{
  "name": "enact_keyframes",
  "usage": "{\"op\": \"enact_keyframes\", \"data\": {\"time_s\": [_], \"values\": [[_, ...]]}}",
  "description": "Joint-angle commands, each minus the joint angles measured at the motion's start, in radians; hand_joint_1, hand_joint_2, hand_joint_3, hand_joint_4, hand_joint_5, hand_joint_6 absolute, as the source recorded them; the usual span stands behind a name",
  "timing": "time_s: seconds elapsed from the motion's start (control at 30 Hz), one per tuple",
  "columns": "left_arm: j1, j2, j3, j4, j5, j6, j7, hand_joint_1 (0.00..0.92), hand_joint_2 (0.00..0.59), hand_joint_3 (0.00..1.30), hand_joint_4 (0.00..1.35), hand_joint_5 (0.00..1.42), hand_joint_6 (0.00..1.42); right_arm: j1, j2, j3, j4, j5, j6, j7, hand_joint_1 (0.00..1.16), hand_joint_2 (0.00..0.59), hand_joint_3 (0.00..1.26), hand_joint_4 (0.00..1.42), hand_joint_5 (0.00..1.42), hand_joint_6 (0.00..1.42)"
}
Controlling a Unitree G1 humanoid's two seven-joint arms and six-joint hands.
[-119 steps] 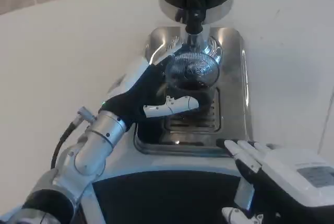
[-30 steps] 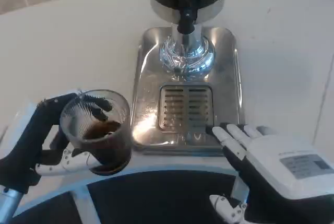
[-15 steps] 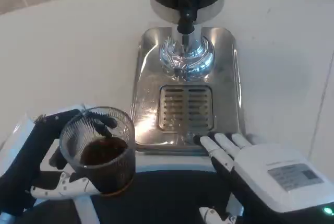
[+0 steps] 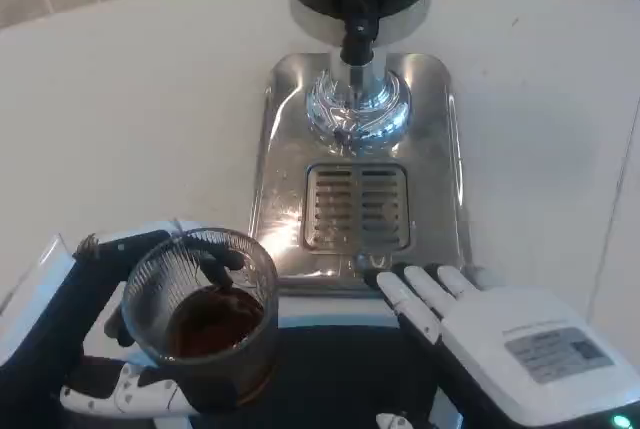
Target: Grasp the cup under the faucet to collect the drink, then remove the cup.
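Observation:
My left hand (image 4: 70,334) holds a clear ribbed cup (image 4: 210,324) at the lower left, in front of the dispenser's base and off its left corner. Dark drink fills the bottom of the cup. The black faucet (image 4: 357,37) hangs from the black dispenser body at the top centre, over the chrome post (image 4: 355,109). Nothing stands on the slotted drip grille (image 4: 358,207). At the lower right my right hand (image 4: 510,344) lies flat with its fingers stretched toward the front edge of the steel tray (image 4: 440,179), holding nothing.
The white table (image 4: 130,109) spreads to the left and right of the tray. A dark rounded surface (image 4: 340,379) runs along the bottom of the picture between my hands.
My left hand has drawn the cup away from under the faucet and down toward the lower left. My right hand has shifted slightly left along the tray's front edge.

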Motion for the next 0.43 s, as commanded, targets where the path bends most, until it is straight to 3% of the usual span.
{"op": "enact_keyframes", "data": {"time_s": [0.03,0.43], "values": [[0.018,-0.005,0.017,-0.028,-0.028,-0.031,-0.005,0.593,0.000,1.00,1.19,1.39,1.42,0.025,0.014,-0.007,-0.017,-0.004,-0.027,-0.017,0.20,0.531,0.01,0.00,0.00,0.00],[0.040,-0.005,0.020,-0.039,-0.023,-0.032,-0.006,0.594,0.000,1.00,1.19,1.38,1.42,0.060,0.038,-0.014,-0.017,-0.004,-0.059,-0.032,0.21,0.534,0.00,0.00,0.00,0.00]]}}
